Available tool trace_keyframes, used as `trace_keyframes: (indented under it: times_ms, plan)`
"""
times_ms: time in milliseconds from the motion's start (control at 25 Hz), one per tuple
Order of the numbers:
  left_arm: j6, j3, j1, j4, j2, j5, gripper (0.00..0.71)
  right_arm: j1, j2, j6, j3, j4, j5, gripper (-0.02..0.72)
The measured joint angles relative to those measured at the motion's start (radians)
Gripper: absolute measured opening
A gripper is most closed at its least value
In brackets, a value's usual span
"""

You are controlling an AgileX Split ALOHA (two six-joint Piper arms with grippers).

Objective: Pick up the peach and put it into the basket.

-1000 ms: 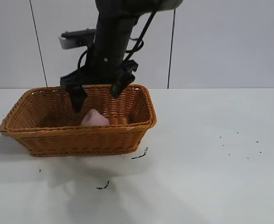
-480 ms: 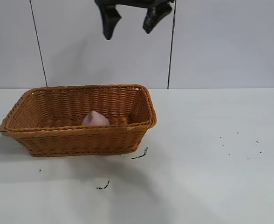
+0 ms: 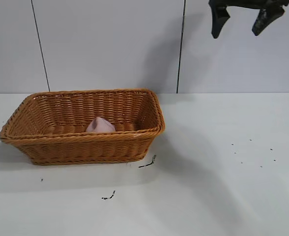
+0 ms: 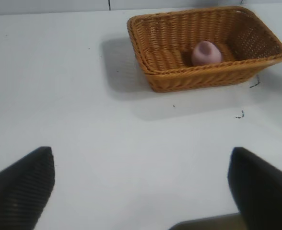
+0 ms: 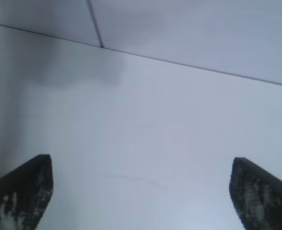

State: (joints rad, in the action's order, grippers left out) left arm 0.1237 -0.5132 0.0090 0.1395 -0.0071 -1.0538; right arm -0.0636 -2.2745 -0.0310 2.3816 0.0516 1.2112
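The pale pink peach [image 3: 100, 125] lies inside the orange-brown wicker basket [image 3: 83, 137] on the left of the white table. Nothing holds it. My right gripper [image 3: 241, 22] hangs open and empty high at the upper right, well away from the basket; its wrist view shows its fingers [image 5: 23, 191] spread over bare table. My left gripper [image 4: 141, 187] is out of the exterior view. It is open and empty, far from the basket [image 4: 203, 73], and it sees the peach [image 4: 206, 52] inside.
Small black scraps [image 3: 148, 162] lie on the table just in front of the basket's right corner, with more specks [image 3: 252, 152] at the right. A grey panelled wall [image 3: 110, 44] stands behind the table.
The right gripper has risen from just above the basket and swung to the upper right. The peach stays lying in the basket.
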Motion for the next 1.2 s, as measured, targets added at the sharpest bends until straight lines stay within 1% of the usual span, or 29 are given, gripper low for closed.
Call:
trace_keyframes:
  times_ms: [240, 400, 680, 920, 1080, 1160, 1200]
  plan:
    - [0.000, 0.000, 0.000, 0.000, 0.000, 0.000, 0.694, 0.006, 0.092, -0.003, -0.103, -0.014, 0.001, 0.695]
    - [0.000, 0.000, 0.000, 0.000, 0.000, 0.000, 0.694, 0.006, 0.234, -0.004, -0.254, -0.026, 0.000, 0.695]
    - [0.000, 0.000, 0.000, 0.000, 0.000, 0.000, 0.694, 0.006, 0.654, -0.004, -0.667, -0.033, -0.001, 0.695]
    - [0.000, 0.000, 0.000, 0.000, 0.000, 0.000, 0.694, 0.006, 1.054, -0.004, -1.106, -0.035, 0.000, 0.696]
    - [0.000, 0.000, 0.000, 0.000, 0.000, 0.000, 0.694, 0.006, 1.303, -0.004, -1.389, -0.052, 0.000, 0.696]
    - [0.000, 0.000, 0.000, 0.000, 0.000, 0.000, 0.694, 0.006, 1.427, -0.004, -1.534, -0.052, -0.020, 0.696]
    - [0.000, 0.000, 0.000, 0.000, 0.000, 0.000, 0.694, 0.006, 1.495, -0.004, -1.603, -0.052, -0.042, 0.696]
